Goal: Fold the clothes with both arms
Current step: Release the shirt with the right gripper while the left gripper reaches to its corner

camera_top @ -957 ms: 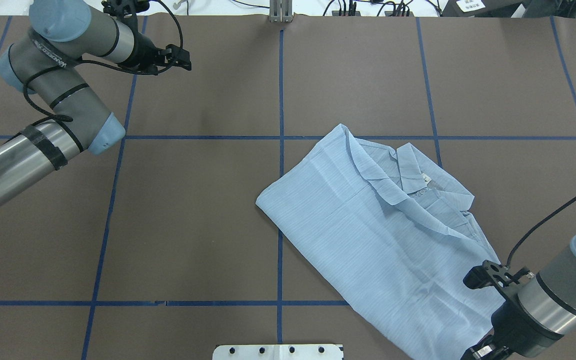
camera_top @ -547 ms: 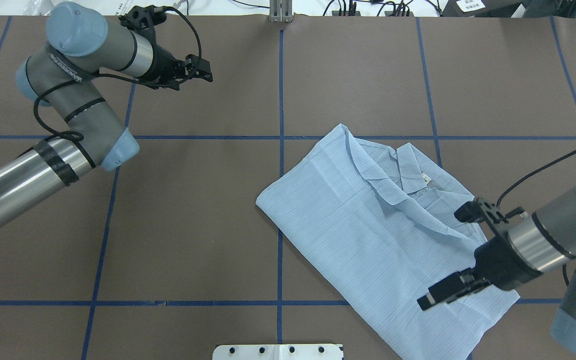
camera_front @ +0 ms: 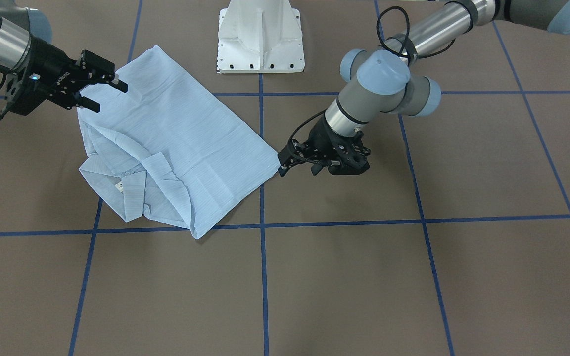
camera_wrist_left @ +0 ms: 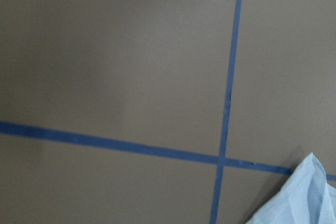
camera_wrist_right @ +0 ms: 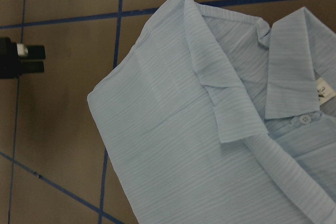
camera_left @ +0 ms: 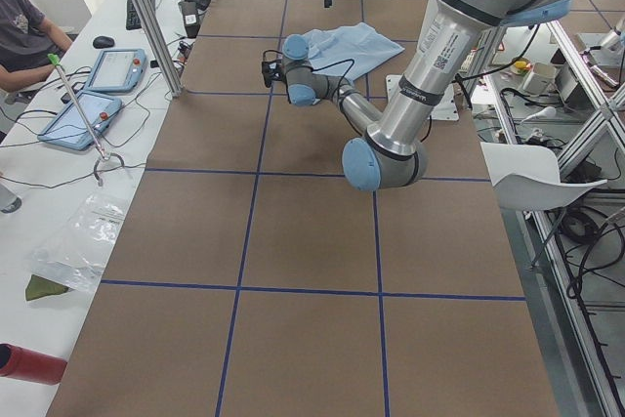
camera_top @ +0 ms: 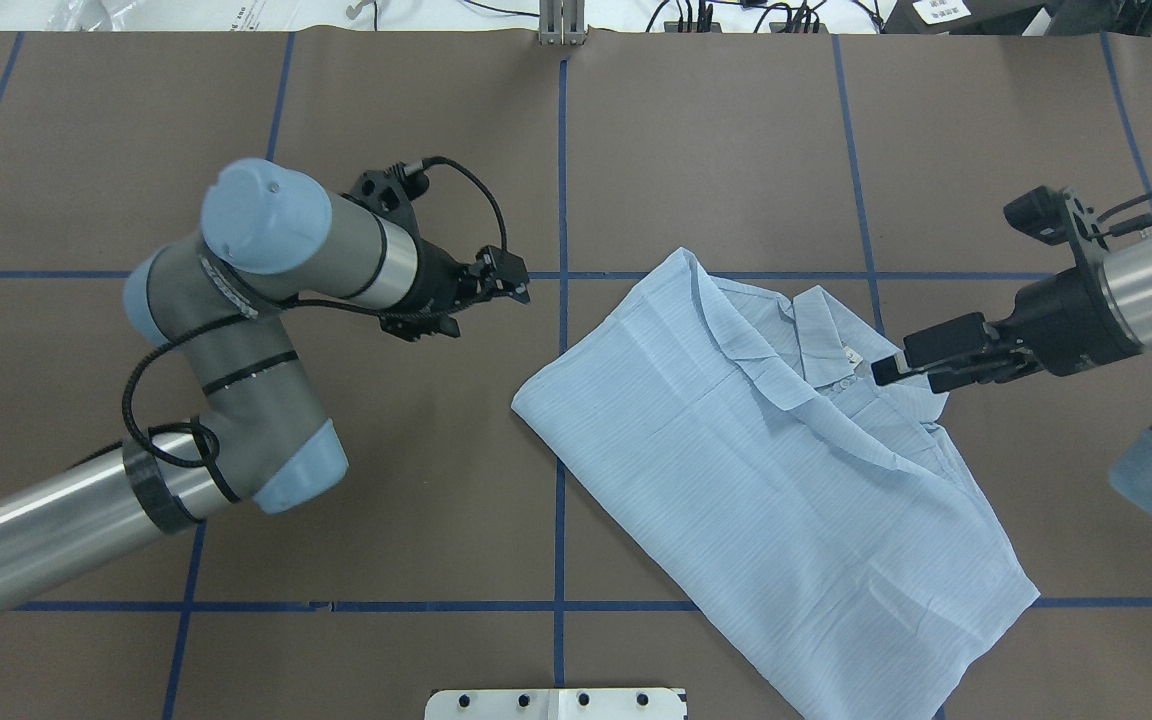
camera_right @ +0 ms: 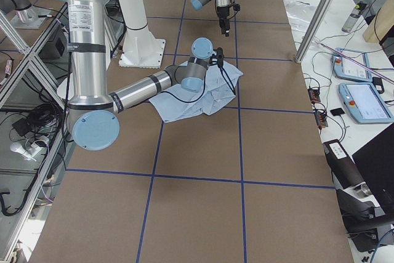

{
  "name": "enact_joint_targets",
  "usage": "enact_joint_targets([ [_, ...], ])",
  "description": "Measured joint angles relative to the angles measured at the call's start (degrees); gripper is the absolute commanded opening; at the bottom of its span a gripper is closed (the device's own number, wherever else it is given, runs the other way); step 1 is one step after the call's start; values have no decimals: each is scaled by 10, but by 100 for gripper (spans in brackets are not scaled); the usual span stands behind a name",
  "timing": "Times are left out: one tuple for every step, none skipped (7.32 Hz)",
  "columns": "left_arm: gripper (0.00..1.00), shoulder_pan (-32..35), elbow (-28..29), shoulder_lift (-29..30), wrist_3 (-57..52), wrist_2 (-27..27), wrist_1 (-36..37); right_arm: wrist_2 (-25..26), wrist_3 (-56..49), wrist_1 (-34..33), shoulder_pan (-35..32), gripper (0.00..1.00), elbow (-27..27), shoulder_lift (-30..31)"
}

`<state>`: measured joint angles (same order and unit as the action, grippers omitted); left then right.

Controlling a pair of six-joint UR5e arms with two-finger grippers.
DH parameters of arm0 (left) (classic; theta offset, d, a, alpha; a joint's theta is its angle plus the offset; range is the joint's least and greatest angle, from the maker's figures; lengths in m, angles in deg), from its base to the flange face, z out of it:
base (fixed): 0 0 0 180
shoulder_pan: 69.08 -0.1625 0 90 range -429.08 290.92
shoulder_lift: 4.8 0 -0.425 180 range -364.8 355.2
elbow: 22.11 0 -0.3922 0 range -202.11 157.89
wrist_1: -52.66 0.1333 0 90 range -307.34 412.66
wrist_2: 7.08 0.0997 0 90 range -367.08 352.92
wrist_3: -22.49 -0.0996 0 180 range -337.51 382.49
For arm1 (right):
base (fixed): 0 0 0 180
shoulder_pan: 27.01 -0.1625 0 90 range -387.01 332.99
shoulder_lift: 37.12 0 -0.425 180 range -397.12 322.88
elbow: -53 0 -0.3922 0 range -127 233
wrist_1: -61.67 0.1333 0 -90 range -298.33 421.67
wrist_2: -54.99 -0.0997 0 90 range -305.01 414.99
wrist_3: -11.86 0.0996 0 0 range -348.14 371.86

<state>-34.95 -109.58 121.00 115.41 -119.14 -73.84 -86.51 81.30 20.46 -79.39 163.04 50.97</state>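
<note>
**A:** So, where does the right end effector (camera_top: 901, 362) stand?

**B:** Its fingers are apart, with nothing between them. It hangs over the right edge of the shirt (camera_top: 736, 470), close by the collar (camera_top: 821, 330), pointing left. The silver-grey right arm (camera_top: 1151, 285) comes in from the right.

**A:** And the left end effector (camera_top: 514, 282)?

**B:** Its fingers are wide apart, gripping nothing. It points right, near the shirt's left corner. From overhead it is apart from the cloth, above bare surface (camera_top: 386, 480). The left wrist camera catches only the shirt's far corner at its lower right edge. The left arm (camera_top: 36, 530) reaches in from the near left, elbow bent.

**A:** How does the shirt lie?

**B:** It is folded flat on the surface, right of centre, slanting from the far middle toward the near right. The collar sits at its far right part. The neck label (camera_wrist_right: 326, 90) shows there, with a small white button (camera_wrist_right: 303, 119) just beside it.

**A:** Anything else?

**B:** A grid of blue tape lines (camera_top: 561, 150) crosses the brown surface. The white pedestal base (camera_front: 260, 39) stands at the near edge, in the middle.
</note>
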Motion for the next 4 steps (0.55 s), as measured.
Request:
enact_joint_targets([
  [97, -33, -7, 7, 25, 28, 27, 3, 0, -2, -14, 100, -12, -12],
  [94, -57, -8, 14, 37, 50, 56, 5, 0, -3, -21, 100, -23, -21],
  [91, -68, -6, 19, 43, 60, 77, 5, 0, -3, -25, 100, -30, -27],
  [89, -73, 1, 26, 45, 66, 89, 5, 0, -4, -27, 100, -33, -31],
])
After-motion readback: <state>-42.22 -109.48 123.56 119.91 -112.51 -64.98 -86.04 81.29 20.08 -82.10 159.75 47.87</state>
